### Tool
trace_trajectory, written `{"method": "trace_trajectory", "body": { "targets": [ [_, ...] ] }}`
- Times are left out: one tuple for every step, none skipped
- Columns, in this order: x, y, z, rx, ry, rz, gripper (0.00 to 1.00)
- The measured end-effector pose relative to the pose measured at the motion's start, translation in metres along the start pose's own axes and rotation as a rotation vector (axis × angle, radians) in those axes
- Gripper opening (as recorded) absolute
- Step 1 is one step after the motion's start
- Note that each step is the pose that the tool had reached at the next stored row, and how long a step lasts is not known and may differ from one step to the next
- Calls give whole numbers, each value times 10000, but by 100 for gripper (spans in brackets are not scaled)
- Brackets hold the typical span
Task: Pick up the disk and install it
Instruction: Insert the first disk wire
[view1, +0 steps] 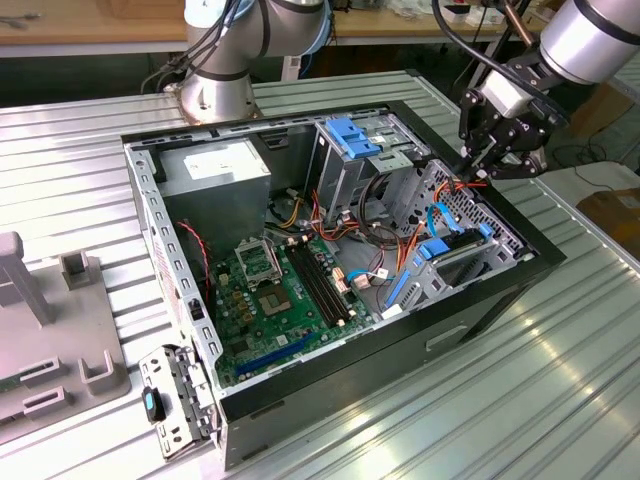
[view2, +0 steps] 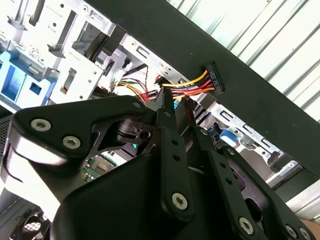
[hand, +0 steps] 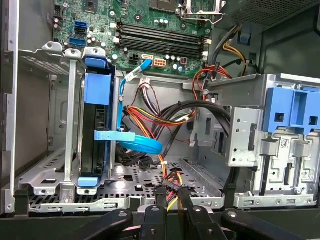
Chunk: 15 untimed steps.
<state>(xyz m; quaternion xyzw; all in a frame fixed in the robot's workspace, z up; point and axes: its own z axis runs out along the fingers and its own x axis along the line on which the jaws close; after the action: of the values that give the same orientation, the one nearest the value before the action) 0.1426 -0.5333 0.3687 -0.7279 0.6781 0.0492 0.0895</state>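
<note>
The disk (hand: 95, 135) stands on edge in a slot of the lower metal bay, dark between bright blue side rails, with a flat blue data cable (hand: 135, 142) beside it. In the exterior view the disk (view1: 458, 254) sits in the open computer case near its right wall. My gripper (view1: 470, 172) hangs over that wall's rim, a little apart from the disk. Its fingers (view2: 167, 102) are slightly open just over a bundle of yellow, red and orange power wires (view2: 187, 85) that end in a black connector (view2: 212, 78). In the first wrist view the gripper (hand: 171, 194) is close to the same wires (hand: 171, 181).
The case holds a green motherboard (view1: 275, 290), a grey power-supply box (view1: 215, 165) and a blue-topped drive cage (view1: 355, 140) (hand: 295, 110), with loose cables between them. Another arm's base (view1: 215, 90) stands behind the case. A grey fixture (view1: 40, 330) lies at the exterior view's left.
</note>
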Motion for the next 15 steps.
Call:
{"method": "trace_trajectory", "body": {
  "targets": [
    [0,0,0,0,0,0,24],
    [-1,-3,0,-1,1,-1,24],
    [1,-24,1,-2,1,-8,24],
    [3,-56,2,-5,0,-26,24],
    [5,-78,4,-9,-2,-43,24],
    [7,-102,5,-12,-2,-61,24],
    [11,-150,7,-22,-6,-111,24],
    [14,-194,9,-33,-9,-165,24],
    [15,-214,10,-38,-12,-193,24],
    [17,-230,11,-44,-14,-227,24],
    [15,-238,2,-49,-13,-240,24],
    [13,-245,-14,-51,-16,-245,24],
    [13,-272,-21,-61,-18,-283,24],
    [19,-334,-19,-74,-21,-336,24],
    [21,-370,-17,-89,-26,-410,24]
  ]
}}
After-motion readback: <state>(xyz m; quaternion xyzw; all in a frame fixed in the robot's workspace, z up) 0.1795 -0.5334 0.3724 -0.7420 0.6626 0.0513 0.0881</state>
